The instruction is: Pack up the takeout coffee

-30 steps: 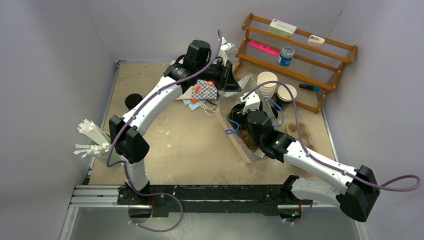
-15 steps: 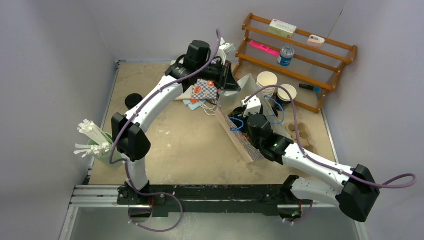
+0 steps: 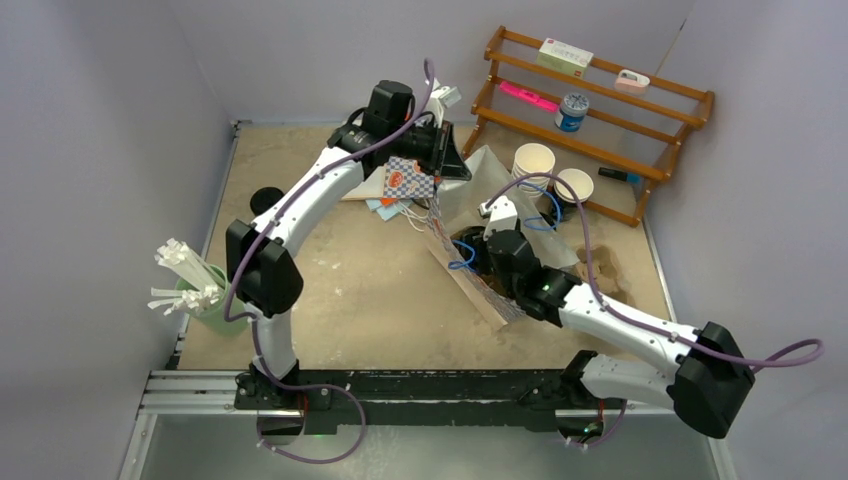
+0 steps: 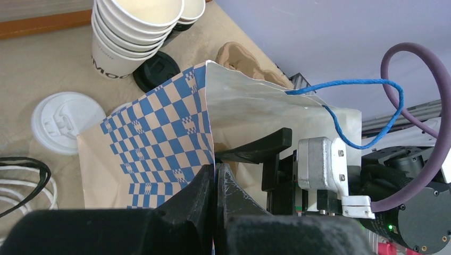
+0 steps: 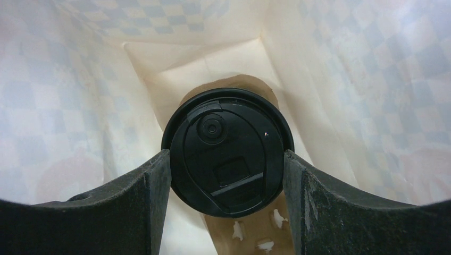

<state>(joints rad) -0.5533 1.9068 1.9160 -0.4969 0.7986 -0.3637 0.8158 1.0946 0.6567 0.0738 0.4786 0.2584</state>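
Note:
In the right wrist view, a takeout coffee with a round black sip lid (image 5: pixel 227 151) stands deep inside the paper bag (image 5: pixel 80 90). My right gripper (image 5: pixel 227 175) is shut on it, a finger (image 5: pixel 151 196) pressed against each side of the lid. Brown card (image 5: pixel 250 234) lies beneath the cup. My left gripper (image 4: pixel 215 175) is shut on the top edge of the blue-checked bag (image 4: pixel 159 138), holding its mouth open. From above, the bag (image 3: pixel 482 292) lies mid-table with the right wrist (image 3: pixel 510 258) reaching into it. Another black-lidded cup (image 3: pixel 266 200) stands at the left.
A stack of lidless white cups (image 3: pixel 533 163) and a second cup (image 3: pixel 574 185) stand before the wooden rack (image 3: pixel 600 95). Nearby are a loose white lid (image 4: pixel 66 122), a black lid (image 4: pixel 157 71), a brown pulp carrier (image 3: pixel 600 265), packets (image 3: pixel 408 182) and a green cup of white sticks (image 3: pixel 195 290).
My right arm has moved down and further into the bag with the cup. The bag has stayed roughly in place. My left gripper keeps its hold on the bag's edge.

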